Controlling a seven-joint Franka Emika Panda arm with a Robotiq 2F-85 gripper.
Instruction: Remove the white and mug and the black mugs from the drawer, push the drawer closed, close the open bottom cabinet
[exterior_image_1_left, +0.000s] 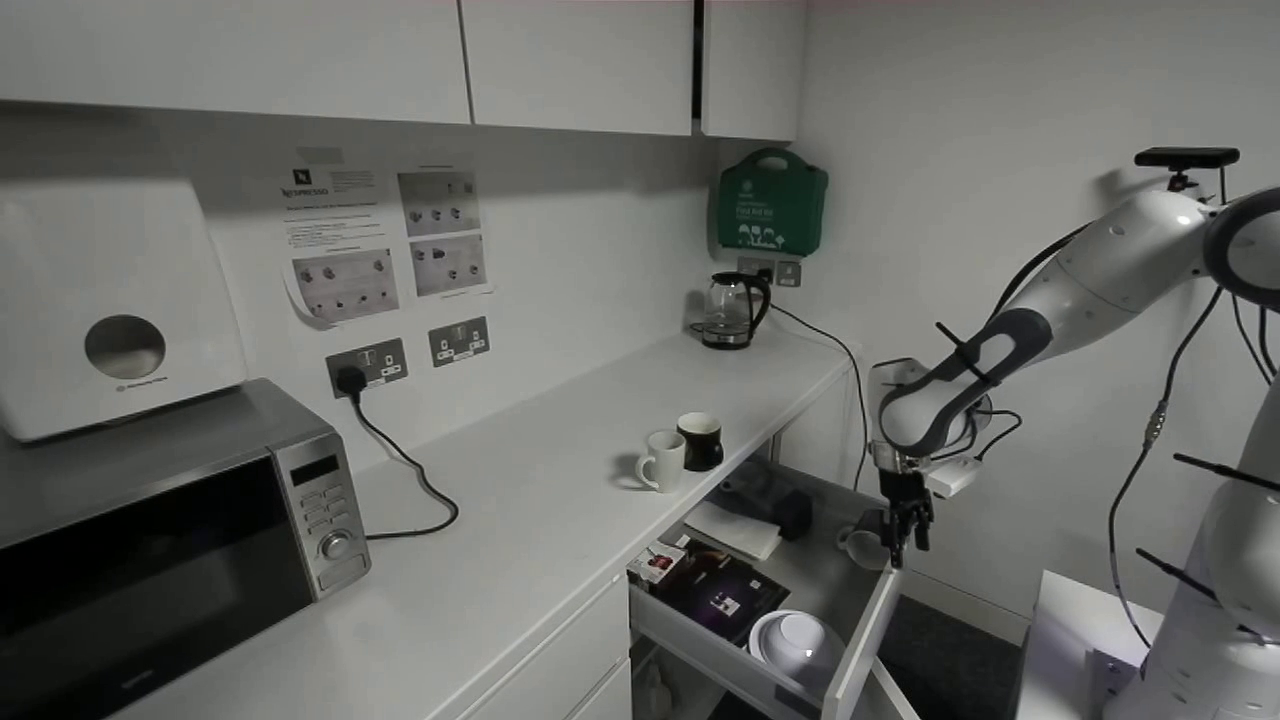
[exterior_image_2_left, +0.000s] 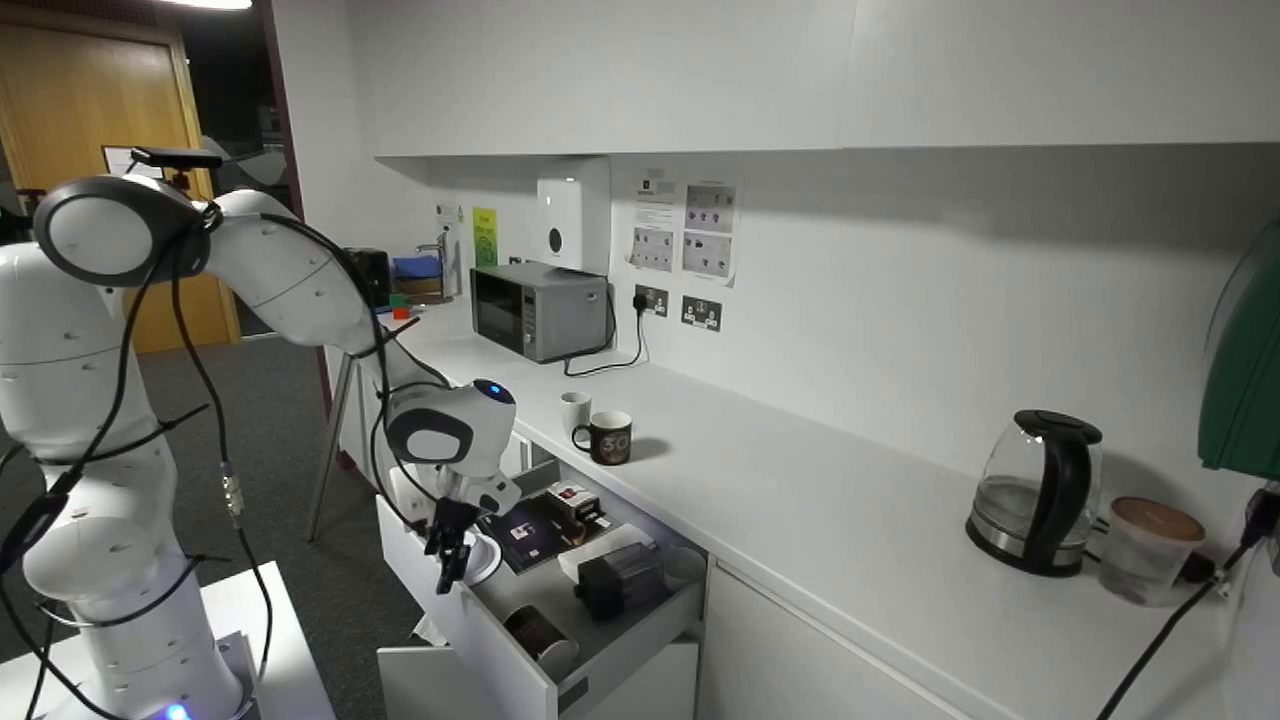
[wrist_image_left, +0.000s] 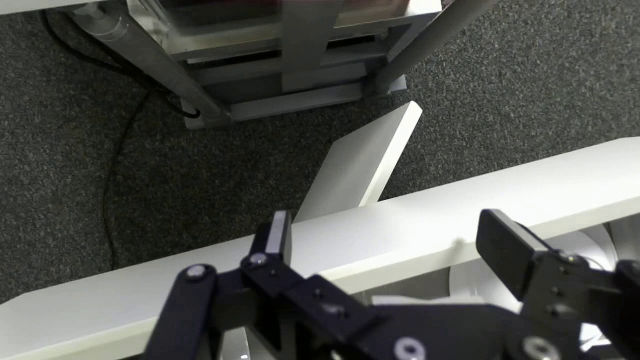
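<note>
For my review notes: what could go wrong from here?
The open gripper is close to the front of the drawer; a low sweep might knock it. The sideways mug inside could roll if the drawer is pushed. On the counter, the white mug and black mug stand near the edge and might get bumped.

The drawer (exterior_image_2_left: 500, 650) is standing pulled out, showing its plain white front. Near the drawer, on the higher counter (exterior_image_1_left: 500, 560), the white mug (exterior_image_1_left: 665, 460) is standing upright. Just beside it the black mug (exterior_image_1_left: 703, 450) is standing upright, showing its pale inside; the views are not showing whether they are touching. Inside the drawer, near its front, another dark mug (exterior_image_2_left: 530, 632) is lying on its side. Below the drawer, the flat white door of the bottom cabinet (wrist_image_left: 357, 160) is standing open.
</note>
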